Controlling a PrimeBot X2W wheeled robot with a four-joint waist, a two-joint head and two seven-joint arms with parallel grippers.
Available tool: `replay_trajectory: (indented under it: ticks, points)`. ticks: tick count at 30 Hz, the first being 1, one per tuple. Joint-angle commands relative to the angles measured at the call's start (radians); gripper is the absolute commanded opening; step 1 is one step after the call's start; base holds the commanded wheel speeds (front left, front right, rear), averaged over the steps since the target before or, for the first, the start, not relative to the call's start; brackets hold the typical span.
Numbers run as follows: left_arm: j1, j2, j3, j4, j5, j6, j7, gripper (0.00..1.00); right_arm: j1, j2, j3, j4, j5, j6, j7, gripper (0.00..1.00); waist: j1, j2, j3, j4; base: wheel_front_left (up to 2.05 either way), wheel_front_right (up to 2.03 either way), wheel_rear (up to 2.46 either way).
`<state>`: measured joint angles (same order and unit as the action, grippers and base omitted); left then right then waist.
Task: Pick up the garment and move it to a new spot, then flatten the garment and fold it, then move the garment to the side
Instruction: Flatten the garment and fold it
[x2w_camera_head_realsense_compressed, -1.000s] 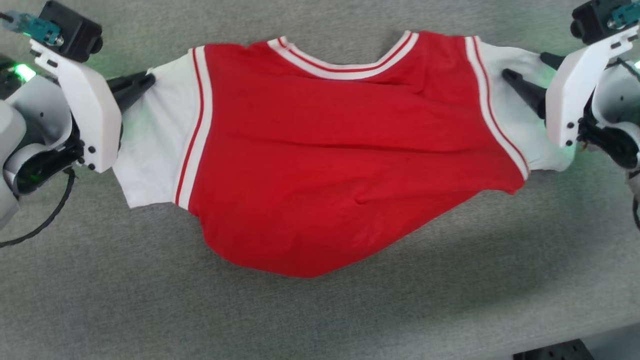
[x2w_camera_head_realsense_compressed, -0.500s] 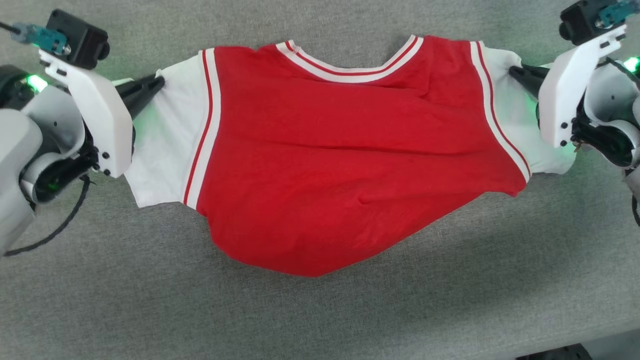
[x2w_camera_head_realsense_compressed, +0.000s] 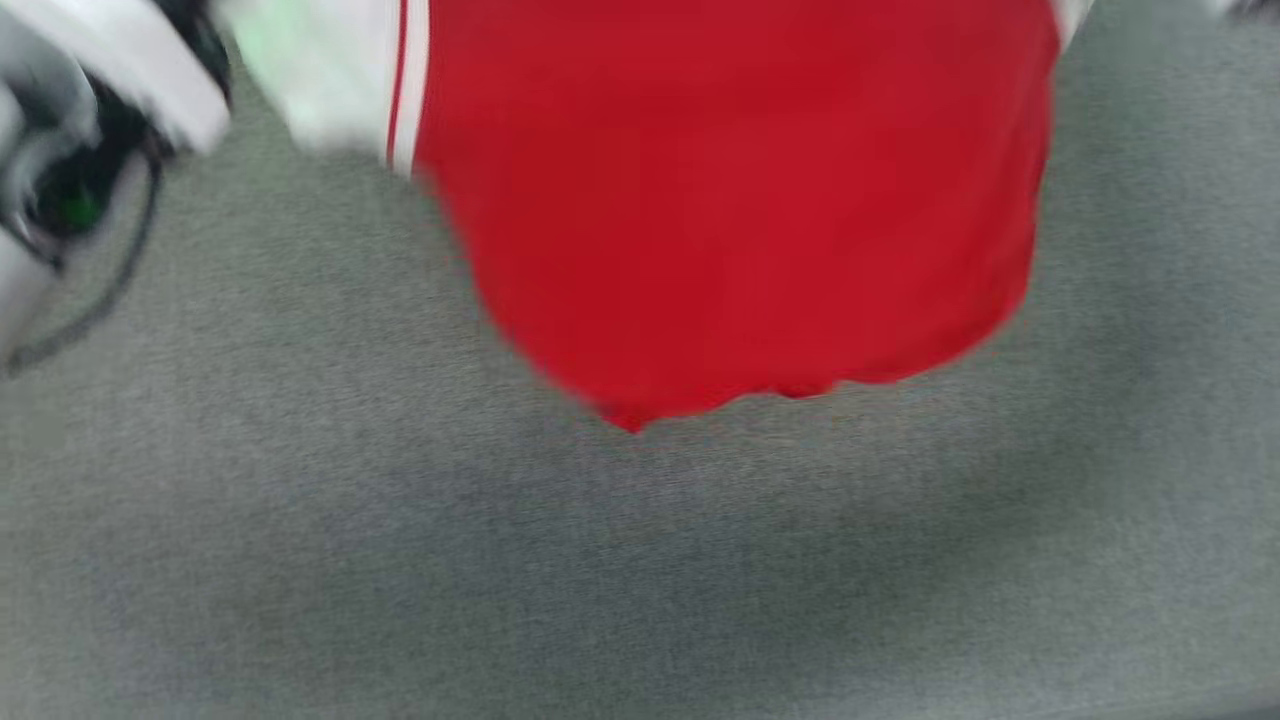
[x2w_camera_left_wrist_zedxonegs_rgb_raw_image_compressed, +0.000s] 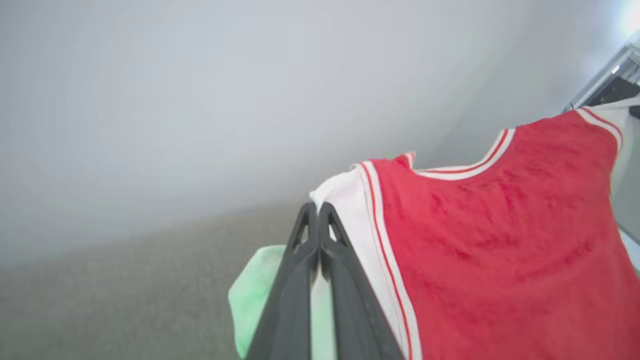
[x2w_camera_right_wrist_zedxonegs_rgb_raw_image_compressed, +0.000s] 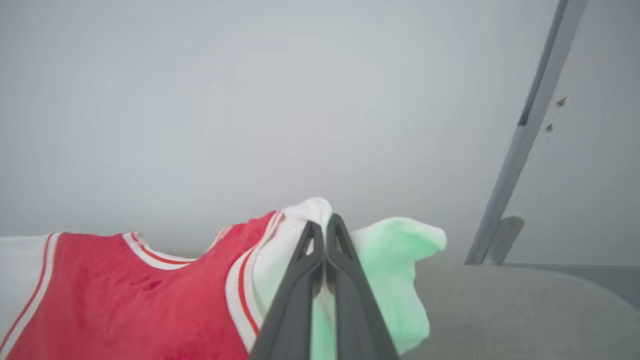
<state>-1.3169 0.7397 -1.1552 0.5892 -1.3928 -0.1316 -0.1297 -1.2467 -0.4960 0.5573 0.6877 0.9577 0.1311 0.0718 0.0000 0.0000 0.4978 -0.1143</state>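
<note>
The red jersey (x2w_camera_head_realsense_compressed: 740, 200) hangs stretched between my two grippers, and its blurred lower hem dangles over the grey table. In the left wrist view my left gripper (x2w_camera_left_wrist_zedxonegs_rgb_raw_image_compressed: 318, 210) is shut on the white sleeve panel (x2w_camera_left_wrist_zedxonegs_rgb_raw_image_compressed: 350, 200), with the red body (x2w_camera_left_wrist_zedxonegs_rgb_raw_image_compressed: 500, 260) spreading to the right. My right gripper (x2w_camera_right_wrist_zedxonegs_rgb_raw_image_compressed: 325, 225) is shut on the other white sleeve (x2w_camera_right_wrist_zedxonegs_rgb_raw_image_compressed: 300, 215) in the right wrist view, the red body (x2w_camera_right_wrist_zedxonegs_rgb_raw_image_compressed: 125, 300) lying to its left. The left arm's pale wrist (x2w_camera_head_realsense_compressed: 120, 90) shows blurred at the head view's upper left. No lettering shows.
A grey fabric-covered table (x2w_camera_head_realsense_compressed: 640, 580) lies below the jersey. Behind it is a plain pale wall (x2w_camera_left_wrist_zedxonegs_rgb_raw_image_compressed: 200, 100). A grey metal post (x2w_camera_right_wrist_zedxonegs_rgb_raw_image_compressed: 530, 130) stands to the right in the right wrist view, and a metal frame corner (x2w_camera_left_wrist_zedxonegs_rgb_raw_image_compressed: 610, 80) shows beyond the jersey.
The whole head picture has blurred and shifted, so the camera is moving. The jersey now runs off the top edge, collar and fingers out of frame, and its hem hangs straighter.
</note>
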Motion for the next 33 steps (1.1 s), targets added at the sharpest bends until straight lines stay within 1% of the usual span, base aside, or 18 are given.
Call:
replay_trajectory:
  ticks: [1,3,4,6,11,14,17,18,21,24,27,30,33]
  points:
    - [-0.072,-0.029,0.031,0.039,-0.014,0.002,-0.027,0.0,-0.083,0.033,-0.054,0.056,-0.01,-0.001,-0.073,0.0,0.0,0.0,0.01,0.02,0.0,0.0,0.0]
    - [-0.131,-0.052,0.064,0.082,-0.025,0.002,-0.055,0.0,-0.163,0.057,-0.096,0.117,-0.029,-0.001,-0.134,0.0,0.0,0.0,0.015,0.031,0.0,0.0,0.0]
    - [-0.131,-0.052,0.064,0.082,-0.025,0.002,-0.055,0.0,-0.163,0.057,-0.096,0.117,-0.029,-0.001,-0.134,0.0,0.0,0.0,0.015,0.031,0.0,0.0,0.0]
    - [-0.192,-0.076,0.102,0.124,-0.044,0.002,-0.077,0.0,-0.241,0.085,-0.136,0.173,-0.04,-0.001,-0.184,0.0,0.0,0.0,0.018,0.041,0.0,0.0,0.0]
    - [-0.34,-0.114,0.202,0.242,-0.06,0.002,-0.124,0.0,-0.423,0.133,-0.213,0.299,-0.07,-0.001,-0.294,0.0,0.0,0.0,0.019,0.048,0.0,0.0,0.0]
    - [-0.381,-0.126,0.276,0.262,-0.088,0.002,-0.135,0.0,-0.487,0.155,-0.238,0.35,-0.095,-0.001,-0.323,0.0,0.0,0.0,-0.002,0.051,0.0,0.0,0.0]
    - [-0.365,-0.124,0.292,0.24,-0.068,0.002,-0.136,0.0,-0.498,0.166,-0.245,0.37,-0.109,-0.001,-0.332,0.0,0.0,0.0,-0.027,0.053,0.0,0.0,0.0]
    - [-0.342,-0.126,0.296,0.228,-0.08,0.002,-0.136,0.0,-0.485,0.168,-0.239,0.375,-0.114,-0.001,-0.334,0.0,0.0,0.0,-0.036,0.054,0.0,0.0,0.0]
    - [-0.26,-0.107,0.283,0.176,-0.098,0.002,-0.134,0.0,-0.415,0.177,-0.195,0.369,-0.112,-0.001,-0.315,0.0,0.0,0.0,-0.065,0.054,0.0,0.0,0.0]
    - [-0.126,-0.069,0.257,0.086,-0.131,0.002,-0.123,0.0,-0.303,0.172,-0.138,0.316,-0.089,-0.001,-0.282,0.0,0.0,0.0,-0.099,0.053,0.0,0.0,0.0]
    - [0.033,-0.03,0.229,-0.03,-0.162,0.002,-0.122,0.0,-0.154,0.139,-0.078,0.234,-0.053,-0.001,-0.239,0.0,0.0,0.0,-0.127,0.058,0.0,0.0,0.0]
    - [0.2,0.001,0.22,-0.14,-0.205,0.002,-0.129,0.0,0.02,0.095,-0.025,0.114,0.008,-0.001,-0.18,0.0,0.0,0.0,-0.149,0.07,0.0,0.0,0.0]
    - [0.355,0.046,0.189,-0.213,-0.197,0.002,-0.131,0.0,0.185,0.02,-0.001,-0.034,0.082,-0.001,-0.118,0.0,0.0,0.0,-0.172,0.076,0.0,0.0,0.0]
